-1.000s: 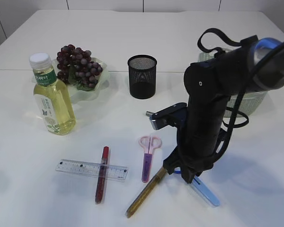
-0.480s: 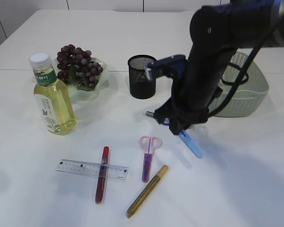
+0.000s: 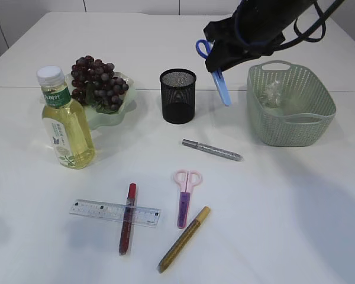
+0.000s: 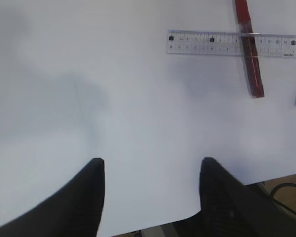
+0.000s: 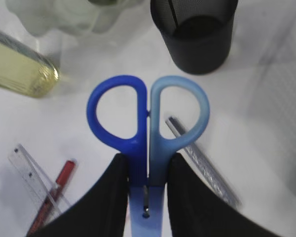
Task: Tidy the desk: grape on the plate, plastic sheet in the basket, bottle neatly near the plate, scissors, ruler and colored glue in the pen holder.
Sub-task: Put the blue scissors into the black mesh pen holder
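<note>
1. Exterior view: blue scissors (image 3: 220, 83) hanging near-vertical, tip down, handles up, just right of pen holder (image 3: 178, 95).
2. Right gripper (image 3: 216, 56) clamped on the scissors' shank; left gripper (image 4: 150, 170) parted, empty.

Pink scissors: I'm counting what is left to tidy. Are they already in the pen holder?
No, the pink scissors lie flat on the table, well in front of the pen holder.
</note>
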